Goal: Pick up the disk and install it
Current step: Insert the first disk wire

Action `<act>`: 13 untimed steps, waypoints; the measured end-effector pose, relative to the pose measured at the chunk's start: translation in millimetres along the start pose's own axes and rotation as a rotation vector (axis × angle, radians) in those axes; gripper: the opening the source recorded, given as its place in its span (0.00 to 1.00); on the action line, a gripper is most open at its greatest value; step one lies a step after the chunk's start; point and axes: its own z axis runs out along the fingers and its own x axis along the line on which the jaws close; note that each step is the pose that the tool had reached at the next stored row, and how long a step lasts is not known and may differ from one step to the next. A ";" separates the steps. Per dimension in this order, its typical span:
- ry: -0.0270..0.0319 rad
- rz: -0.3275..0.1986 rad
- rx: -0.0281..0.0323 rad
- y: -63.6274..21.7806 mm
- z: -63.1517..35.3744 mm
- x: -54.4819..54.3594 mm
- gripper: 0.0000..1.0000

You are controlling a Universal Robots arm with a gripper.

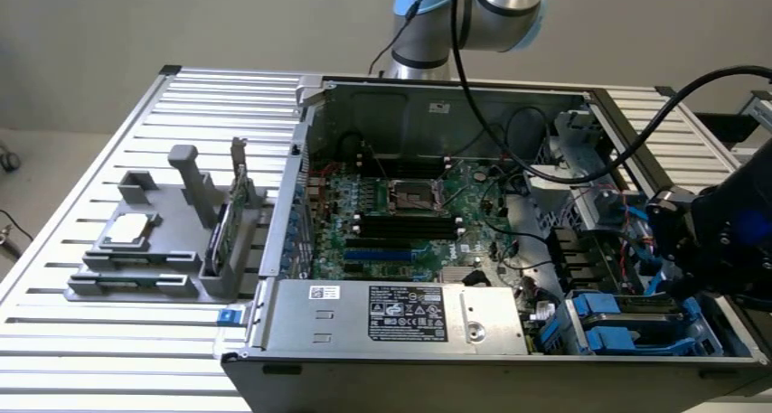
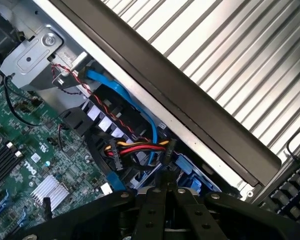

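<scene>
Arm (image 1: 507, 2) reaching down at the exterior view's right, gripper (image 2: 166, 192) pointing downward, fingers closed

Ribbed, bare metal table (image 1: 217, 97); matt black tool (image 2: 166, 196).

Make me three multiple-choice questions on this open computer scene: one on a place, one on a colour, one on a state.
1. Relative to the case, where does the grey fixture with the silver chip stand?
A. Inside it
B. On the slatted table, at the exterior view's left of it
C. On top of it

2. What colour is the broad cable along the case wall in the wrist view?
A. Blue
B. Green
C. White

3. How is the tool?
A. Wide open
B. Shut
C. Clamped on the chip

Answers: 1 B, the fixture sits outside the case wall; 2 A, the cable is plainly blue; 3 B, the tool's fingers meet.
</scene>
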 end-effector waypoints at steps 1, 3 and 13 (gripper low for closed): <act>0.0019 0.001 -0.0016 0.1 -0.1 -0.4 0.11; 0.0054 0.003 -0.0047 0.4 0.1 -1.3 0.11; 0.0317 0.012 -0.0119 -0.9 0.0 -7.2 0.11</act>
